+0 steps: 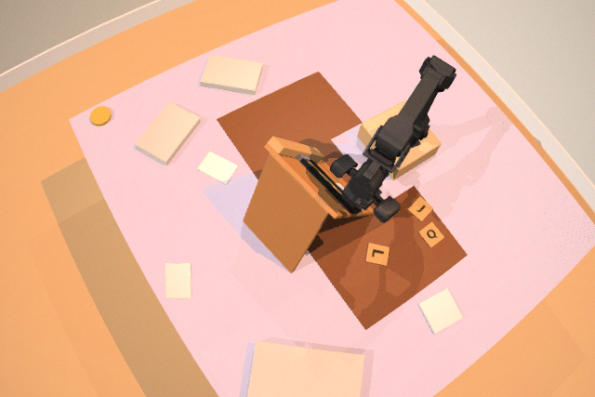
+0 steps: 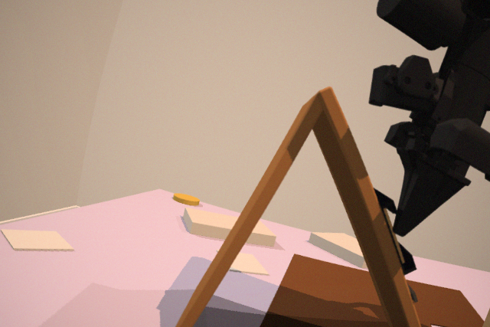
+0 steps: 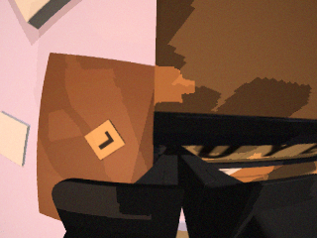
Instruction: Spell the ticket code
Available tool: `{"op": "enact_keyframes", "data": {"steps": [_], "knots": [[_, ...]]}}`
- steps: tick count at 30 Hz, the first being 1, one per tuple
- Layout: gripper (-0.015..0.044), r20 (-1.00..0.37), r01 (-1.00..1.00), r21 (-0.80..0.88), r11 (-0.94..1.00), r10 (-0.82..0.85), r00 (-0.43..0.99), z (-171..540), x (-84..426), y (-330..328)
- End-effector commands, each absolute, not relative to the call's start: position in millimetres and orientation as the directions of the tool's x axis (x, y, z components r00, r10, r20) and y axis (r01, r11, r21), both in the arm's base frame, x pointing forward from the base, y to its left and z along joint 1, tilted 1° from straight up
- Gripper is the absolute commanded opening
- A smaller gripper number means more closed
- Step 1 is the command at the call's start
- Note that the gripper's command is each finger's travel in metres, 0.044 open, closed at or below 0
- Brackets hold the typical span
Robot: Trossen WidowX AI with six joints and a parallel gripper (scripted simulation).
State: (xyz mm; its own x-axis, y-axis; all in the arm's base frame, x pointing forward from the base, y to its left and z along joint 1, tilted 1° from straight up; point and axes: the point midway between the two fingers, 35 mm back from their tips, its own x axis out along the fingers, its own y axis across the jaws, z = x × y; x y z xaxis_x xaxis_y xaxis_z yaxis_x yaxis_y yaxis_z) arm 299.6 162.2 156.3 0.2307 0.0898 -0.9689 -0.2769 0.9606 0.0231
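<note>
The gripper [image 1: 354, 204] [image 2: 400, 233] [image 3: 173, 151] is closed right up, with nothing in its fingers, tips by one end of the black letter rail [image 1: 321, 178] [image 2: 408, 262] [image 3: 238, 123]. From there the rail's tiles [image 3: 223, 151] run lengthwise along the sloping board [image 1: 288, 207] [image 2: 356, 181] [image 3: 248, 45]; any homeward push, I'd judge, must follow that line.

Before me the board [image 1: 285, 210] [image 2: 356, 197] [image 3: 253, 45] leans, its black rail [image 1: 323, 179] [image 2: 383, 200] [image 3: 228, 127] holding tiles I cannot read. Orange tiles L [image 1: 374, 258] [image 3: 97, 139], J [image 1: 416, 212] and Q [image 1: 431, 241] lie flat beside it, Q near J.
</note>
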Motion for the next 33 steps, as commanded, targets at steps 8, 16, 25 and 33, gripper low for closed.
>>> {"op": "enact_keyframes", "data": {"steps": [8,16,25,33], "knots": [[0.0000,-0.969,-0.278,0.023,0.960,0.090,0.232,159,296,161],[0.0000,-0.969,-0.278,0.023,0.960,0.090,0.231,166,286,158],[0.0000,-0.969,-0.278,0.023,0.960,0.090,0.230,173,276,154],[0.0157,-0.910,-0.273,0.102,0.957,0.200,0.363,207,271,110]]}}
